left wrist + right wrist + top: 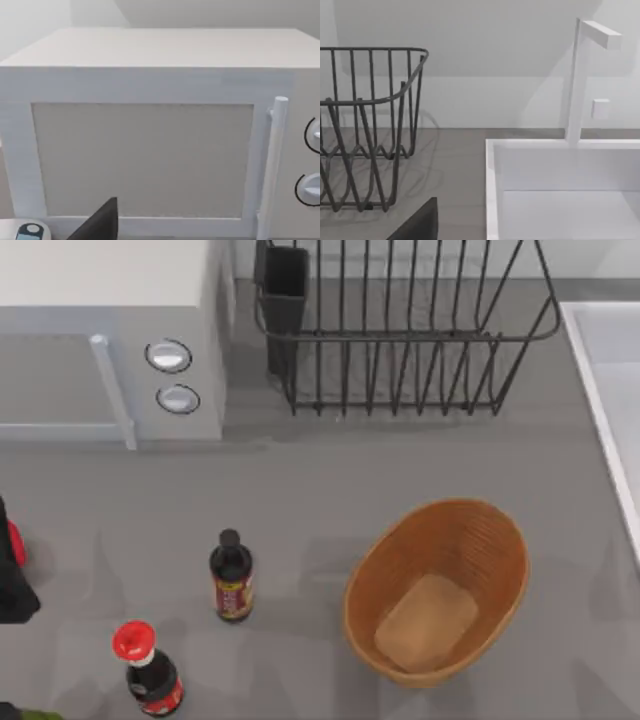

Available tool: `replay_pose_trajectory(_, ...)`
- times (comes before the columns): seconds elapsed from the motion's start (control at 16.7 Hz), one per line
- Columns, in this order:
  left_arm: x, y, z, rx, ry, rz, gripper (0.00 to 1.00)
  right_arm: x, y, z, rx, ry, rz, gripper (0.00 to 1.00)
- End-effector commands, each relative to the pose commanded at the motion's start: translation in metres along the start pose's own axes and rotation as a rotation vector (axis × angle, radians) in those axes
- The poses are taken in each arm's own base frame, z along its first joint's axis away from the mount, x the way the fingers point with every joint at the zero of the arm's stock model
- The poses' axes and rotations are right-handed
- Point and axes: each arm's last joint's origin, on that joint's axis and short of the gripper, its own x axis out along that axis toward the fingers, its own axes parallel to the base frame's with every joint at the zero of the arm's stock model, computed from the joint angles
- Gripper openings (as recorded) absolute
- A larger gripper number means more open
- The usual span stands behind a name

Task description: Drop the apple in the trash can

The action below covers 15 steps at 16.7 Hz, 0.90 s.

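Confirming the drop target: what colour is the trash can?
Orange-brown woven wicker trash can, tan flat bottom; clearest in the top view.

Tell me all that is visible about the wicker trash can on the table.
The trash can is a large oval basket of orange-brown woven wicker, with ribbed inner walls and a flat, paler tan bottom. It stands upright on the grey table, open side up, its long axis running diagonally in the top view. It sits on the table's right half, in front of the black wire rack and right of the black-capped bottle. Nothing lies inside it, and nothing besides the table touches it.
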Motion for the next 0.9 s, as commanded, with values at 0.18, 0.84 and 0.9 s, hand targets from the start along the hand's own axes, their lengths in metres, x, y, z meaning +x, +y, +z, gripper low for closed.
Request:
replay_pose_trajectory(0.18,0.000,0.000,0.001,0.007,0.010,0.000,1.00,0.000,0.000,0.000,0.000,0.000,0.000,1.00)
replay_pose_trajectory(0.84,0.057,0.008,0.052,0.434,0.688,-0.133,1.00,0.000,0.000,0.000,0.000,0.000,0.000,1.00)
replay_pose_trajectory(0.9,0.069,0.010,0.055,0.482,0.769,-0.171,1.00,0.000,0.000,0.000,0.000,0.000,0.000,1.00)
